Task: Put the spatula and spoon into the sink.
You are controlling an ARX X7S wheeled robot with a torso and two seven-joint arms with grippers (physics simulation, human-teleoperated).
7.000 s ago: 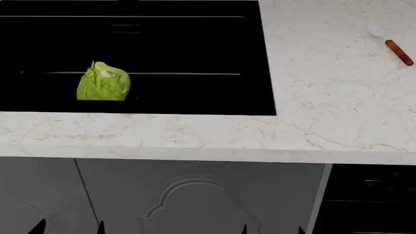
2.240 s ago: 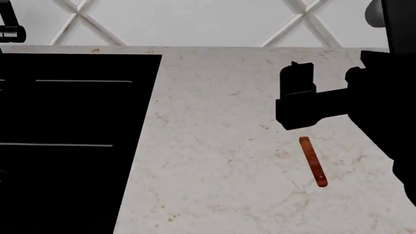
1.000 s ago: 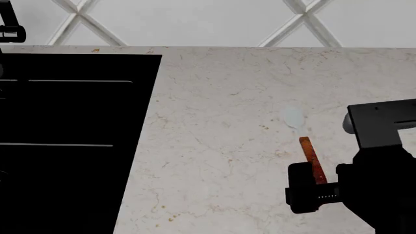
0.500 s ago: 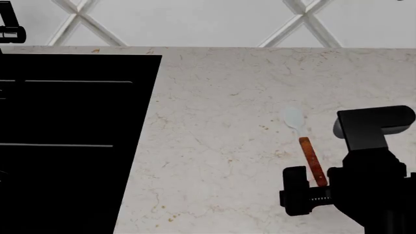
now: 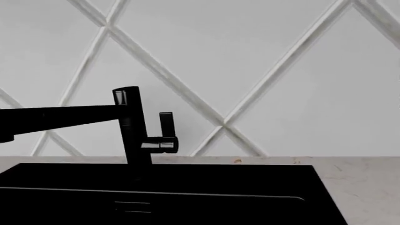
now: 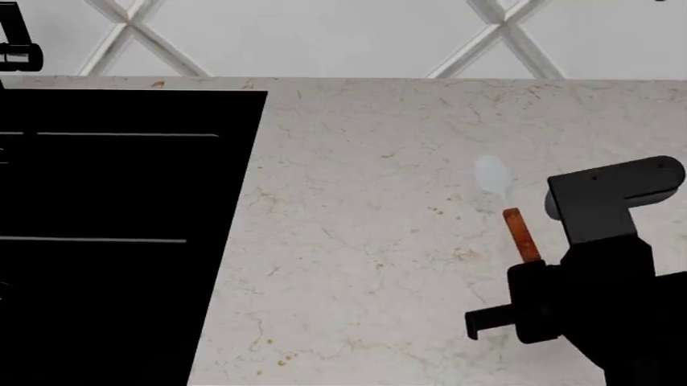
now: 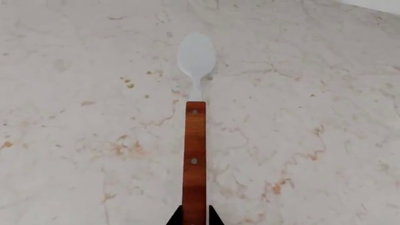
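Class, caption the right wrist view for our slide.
Right claw grips the spoon by its handle end, above the counter.

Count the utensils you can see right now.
1: the spoon, above the marble counter right of the sink, its handle end between the right claw tips. No spatula shows; it may lie outside these views.

Kitchen, black sink (image 6: 118, 233), angular tap (image 5: 128, 126), marble counter (image 6: 365, 241), tiled wall (image 5: 250, 70)

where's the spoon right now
In the head view the spoon is over the marble counter, right of the sink, its handle end pinched in the right gripper.
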